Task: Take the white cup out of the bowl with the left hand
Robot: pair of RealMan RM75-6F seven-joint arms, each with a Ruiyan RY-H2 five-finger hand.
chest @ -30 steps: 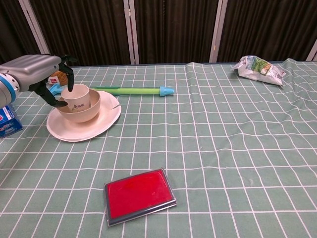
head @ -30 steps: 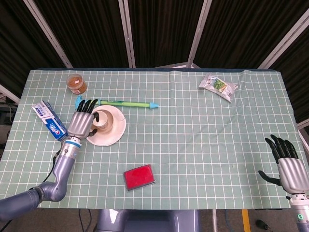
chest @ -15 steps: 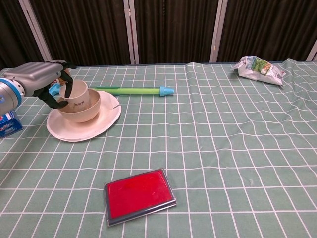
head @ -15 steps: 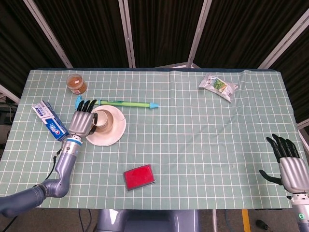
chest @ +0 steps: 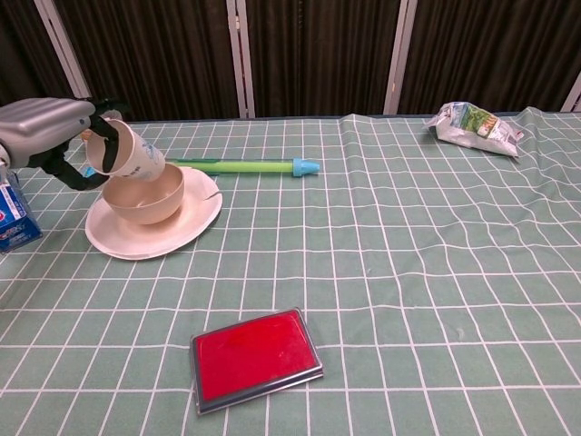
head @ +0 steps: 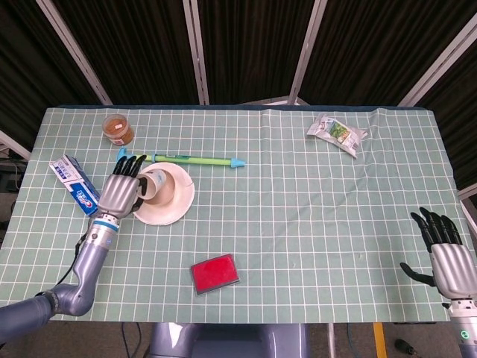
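Observation:
My left hand (chest: 50, 136) grips the white cup (chest: 127, 154) by its rim and holds it tilted just above the cream bowl (chest: 145, 202). The bowl stands on a white plate (chest: 172, 232) at the left of the table. In the head view the left hand (head: 119, 192) covers the plate's left side, and the cup (head: 153, 185) shows beside the fingers. My right hand (head: 447, 253) hangs at the table's front right corner, fingers apart and holding nothing.
A green and blue pen (head: 195, 159) lies just behind the plate. A toothpaste box (head: 74, 185) and a brown jar (head: 118, 128) sit to the left. A red tin (head: 215, 273) lies at the front, a snack bag (head: 337, 133) at the far right.
The left hand has lifted the white cup up out of the bowl and tipped it to the left. The right hand has barely moved.

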